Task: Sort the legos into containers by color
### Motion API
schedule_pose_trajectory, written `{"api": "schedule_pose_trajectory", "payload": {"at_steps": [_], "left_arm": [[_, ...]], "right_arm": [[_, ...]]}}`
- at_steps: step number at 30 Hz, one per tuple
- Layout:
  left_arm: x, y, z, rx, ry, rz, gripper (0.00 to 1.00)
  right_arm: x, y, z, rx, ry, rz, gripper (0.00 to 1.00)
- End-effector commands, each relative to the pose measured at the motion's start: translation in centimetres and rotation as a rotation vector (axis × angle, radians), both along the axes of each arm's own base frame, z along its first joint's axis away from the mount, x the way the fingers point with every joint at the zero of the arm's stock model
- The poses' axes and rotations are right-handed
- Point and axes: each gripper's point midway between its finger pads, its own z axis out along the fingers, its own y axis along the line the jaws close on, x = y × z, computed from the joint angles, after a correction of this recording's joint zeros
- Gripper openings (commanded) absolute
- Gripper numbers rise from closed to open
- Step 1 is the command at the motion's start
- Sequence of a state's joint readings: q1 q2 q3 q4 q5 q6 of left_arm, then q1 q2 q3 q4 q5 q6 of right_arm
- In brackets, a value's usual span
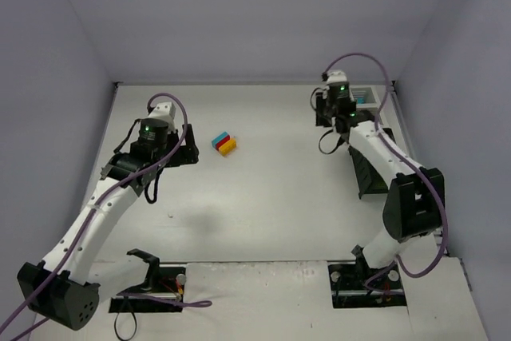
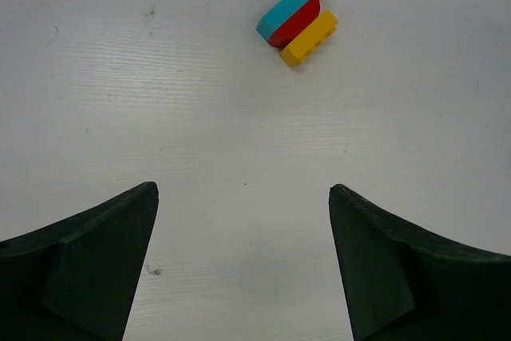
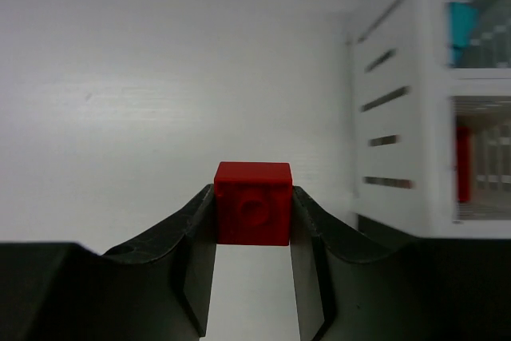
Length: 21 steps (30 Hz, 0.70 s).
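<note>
The desk (image 1: pixel 263 213) is carrying the white slatted container (image 3: pixel 399 117) at its far right corner. The right end effector (image 3: pixel 252 221) is clamping a red lego (image 3: pixel 252 212) between narrowly spaced fingers just beside that container. The left end effector (image 2: pixel 243 197) is hanging wide open, gripping nothing, near a cyan lego (image 2: pixel 285 12), a second red lego (image 2: pixel 297 23) and a yellow lego (image 2: pixel 310 37), which are lying in contact side by side.

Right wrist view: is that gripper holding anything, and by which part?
Yes: the right gripper is shut on a red lego, pinched by its two opposite side faces. The left gripper is open, holding nothing.
</note>
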State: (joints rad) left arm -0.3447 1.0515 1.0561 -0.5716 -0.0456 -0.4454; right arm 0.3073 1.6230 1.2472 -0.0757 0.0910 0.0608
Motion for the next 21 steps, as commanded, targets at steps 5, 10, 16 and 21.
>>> {"api": "schedule_pose_trajectory", "payload": {"at_steps": [5, 10, 16, 21], "left_arm": [[1.5, -1.6, 1.2, -0.016, -0.036, -0.088, 0.81], [2.1, -2.0, 0.4, 0.005, -0.017, -0.118, 0.81], [3.2, -2.4, -0.3, 0.023, 0.0, -0.134, 0.81], [4.5, -2.8, -1.1, 0.04, 0.011, -0.15, 0.81]], "right_arm": [[5.0, -9.4, 4.4, 0.04, -0.105, -0.256, 0.0], [6.3, -13.0, 3.9, 0.053, -0.102, -0.336, 0.0], [6.8, -16.4, 2.7, 0.062, -0.082, -0.409, 0.04], [6.9, -17.9, 1.8, 0.078, -0.064, -0.443, 0.23]]}}
